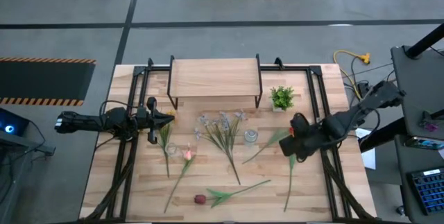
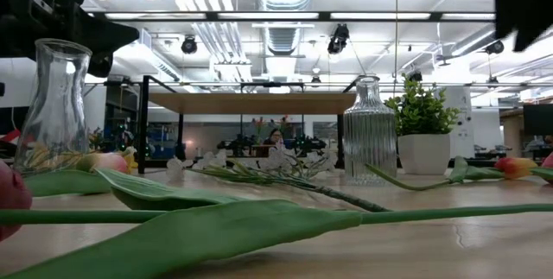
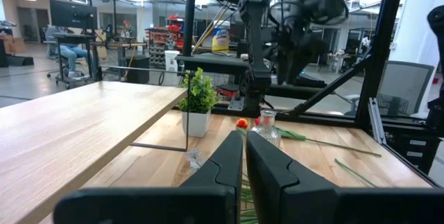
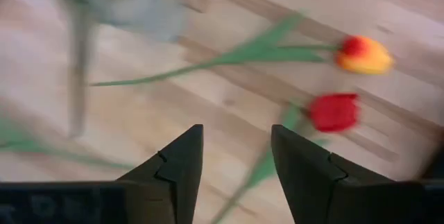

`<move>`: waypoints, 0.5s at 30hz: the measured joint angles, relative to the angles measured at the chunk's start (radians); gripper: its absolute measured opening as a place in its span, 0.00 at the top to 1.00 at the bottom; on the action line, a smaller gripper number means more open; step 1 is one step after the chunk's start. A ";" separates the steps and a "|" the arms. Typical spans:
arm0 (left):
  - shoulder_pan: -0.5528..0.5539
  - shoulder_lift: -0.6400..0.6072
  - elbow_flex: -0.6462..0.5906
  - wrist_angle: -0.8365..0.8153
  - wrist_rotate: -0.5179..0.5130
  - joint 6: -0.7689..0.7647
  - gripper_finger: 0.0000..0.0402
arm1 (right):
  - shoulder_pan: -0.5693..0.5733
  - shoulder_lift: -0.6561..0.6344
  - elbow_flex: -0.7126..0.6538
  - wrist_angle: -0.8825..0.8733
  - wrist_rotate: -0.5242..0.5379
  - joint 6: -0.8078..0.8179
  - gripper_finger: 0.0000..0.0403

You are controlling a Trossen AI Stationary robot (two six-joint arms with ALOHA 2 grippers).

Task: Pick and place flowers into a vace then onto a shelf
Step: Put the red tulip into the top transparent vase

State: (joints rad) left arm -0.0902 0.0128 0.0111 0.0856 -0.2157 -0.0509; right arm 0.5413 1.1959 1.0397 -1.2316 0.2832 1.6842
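Several flowers lie flat on the wooden table: a white spray (image 1: 222,130), a pink tulip (image 1: 187,154), a maroon one (image 1: 200,199). A red tulip head (image 4: 334,112) and an orange one (image 4: 364,54) lie just below my right gripper (image 4: 236,137), which hangs open above the table's right half (image 1: 295,141), pointing steeply down and touching nothing. A ribbed glass vase (image 2: 369,141) stands near the middle, and a smooth one (image 2: 54,106) stands to the left. The shelf (image 1: 215,78) stands at the far edge. My left gripper (image 1: 168,117) waits shut and level at the left.
A small potted plant (image 1: 282,98) stands to the right of the shelf. Black metal frame rails (image 1: 316,106) run along both sides of the table. Long green stems (image 2: 259,218) lie across the near part of the table.
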 joint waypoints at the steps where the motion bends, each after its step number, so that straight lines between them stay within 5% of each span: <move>1: 0.000 0.000 0.000 0.000 0.000 0.000 0.99 | 0.012 0.022 0.000 -0.025 0.000 0.029 0.61; 9: 0.000 0.000 0.000 0.000 0.000 0.000 0.99 | 0.078 0.164 -0.069 -0.052 -0.076 0.210 0.65; 15: 0.000 0.000 0.000 0.000 0.000 0.000 0.99 | 0.104 0.236 -0.087 0.015 -0.129 0.266 0.56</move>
State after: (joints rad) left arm -0.0903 0.0128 0.0113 0.0856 -0.2155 -0.0509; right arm 0.6450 1.4319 0.9524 -1.2165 0.1540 1.9507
